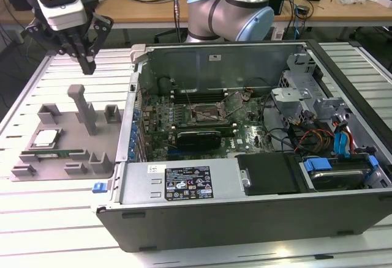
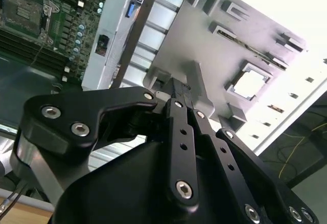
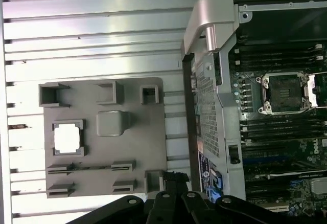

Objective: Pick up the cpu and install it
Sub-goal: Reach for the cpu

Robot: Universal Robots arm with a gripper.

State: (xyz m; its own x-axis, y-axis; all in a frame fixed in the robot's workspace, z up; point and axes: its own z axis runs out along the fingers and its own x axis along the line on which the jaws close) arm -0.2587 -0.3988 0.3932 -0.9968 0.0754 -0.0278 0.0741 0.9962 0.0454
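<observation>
Tool [image 1: 89,67], clenched and empty, hangs above the grey tray [image 1: 68,135], whose recess keeps the cpu [image 1: 46,138] ready for pickup.

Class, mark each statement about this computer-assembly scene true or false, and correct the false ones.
1. The shiny silver square cpu lies in the grey plastic tray. True.
2. The black gripper holds the cpu. False: it hovers above the tray, shut and holding nothing.
3. The square motherboard socket in the open grey metal computer case has no chip in it. True.
4. The tray sits inside the case. False: it rests on the slatted metal table beside the case, on the exterior view's left.
</observation>
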